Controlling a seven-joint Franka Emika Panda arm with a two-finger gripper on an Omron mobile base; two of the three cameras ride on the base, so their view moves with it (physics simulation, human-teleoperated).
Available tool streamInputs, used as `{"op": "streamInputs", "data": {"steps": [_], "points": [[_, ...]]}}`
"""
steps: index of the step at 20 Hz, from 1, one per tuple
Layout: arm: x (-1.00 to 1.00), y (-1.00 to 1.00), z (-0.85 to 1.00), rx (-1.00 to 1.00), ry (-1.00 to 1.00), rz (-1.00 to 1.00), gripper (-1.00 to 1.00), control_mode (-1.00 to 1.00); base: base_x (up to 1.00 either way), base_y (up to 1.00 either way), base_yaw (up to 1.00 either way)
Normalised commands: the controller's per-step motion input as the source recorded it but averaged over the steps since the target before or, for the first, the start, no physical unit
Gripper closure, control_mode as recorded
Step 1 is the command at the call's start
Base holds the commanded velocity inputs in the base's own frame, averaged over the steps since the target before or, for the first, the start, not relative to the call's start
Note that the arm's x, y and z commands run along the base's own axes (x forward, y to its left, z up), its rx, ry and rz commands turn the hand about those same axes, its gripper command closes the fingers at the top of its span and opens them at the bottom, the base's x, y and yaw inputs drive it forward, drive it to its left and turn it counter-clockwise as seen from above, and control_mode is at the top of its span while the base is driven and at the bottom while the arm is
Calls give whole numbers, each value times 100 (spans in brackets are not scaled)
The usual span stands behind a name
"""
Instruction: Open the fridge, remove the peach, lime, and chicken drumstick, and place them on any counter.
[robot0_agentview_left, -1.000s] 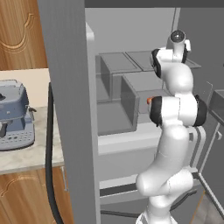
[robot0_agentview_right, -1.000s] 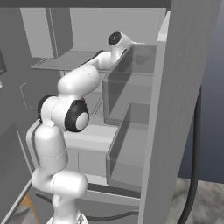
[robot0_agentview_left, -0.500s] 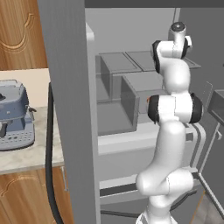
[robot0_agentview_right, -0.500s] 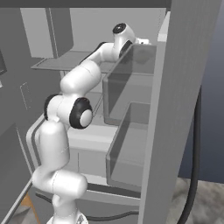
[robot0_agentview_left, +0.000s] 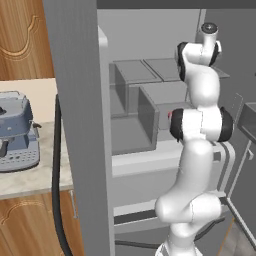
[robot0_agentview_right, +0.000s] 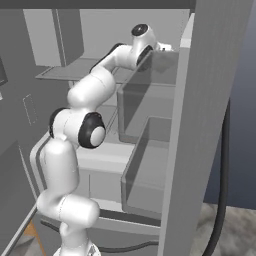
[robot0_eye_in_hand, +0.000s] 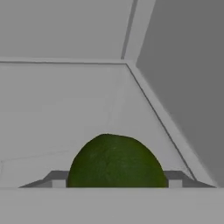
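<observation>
The dark green lime (robot0_eye_in_hand: 116, 159) sits low in the hand view between the two fingertips, with a pad (robot0_eye_in_hand: 57, 178) pressed to each side; my gripper (robot0_eye_in_hand: 116, 181) is shut on it over a pale shelf floor. The fridge (robot0_agentview_left: 75, 100) stands open, and my arm reaches up onto its upper shelf (robot0_agentview_right: 75, 70) past the door bins. A small orange-red sliver, probably the peach (robot0_agentview_left: 170, 114), peeks out beside the arm's elbow. The chicken drumstick is out of view.
The open fridge doors (robot0_agentview_right: 200, 125) flank the arm closely on both sides. Clear door bins (robot0_agentview_right: 150, 165) hang right of the arm. A beige counter (robot0_agentview_left: 30, 177) with a blue-grey coffee machine (robot0_agentview_left: 15, 130) lies left of the fridge, over wooden cabinets.
The jaws have closed from wide open onto the lime. The upper arm has straightened upward and the hand has risen.
</observation>
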Motion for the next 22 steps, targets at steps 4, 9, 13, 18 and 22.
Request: {"op": "streamInputs", "data": {"steps": [4,9,13,18,22], "points": [[-78,53,-70,-2,-42,8,100,-100,0,0,0],[-100,54,46,-9,1,9,100,-100,0,0,0],[-100,32,91,-2,35,8,100,-100,0,0,0],[-98,53,35,1,23,16,100,-100,0,0,0],[-89,69,0,6,-2,25,100,-100,0,0,0]]}}
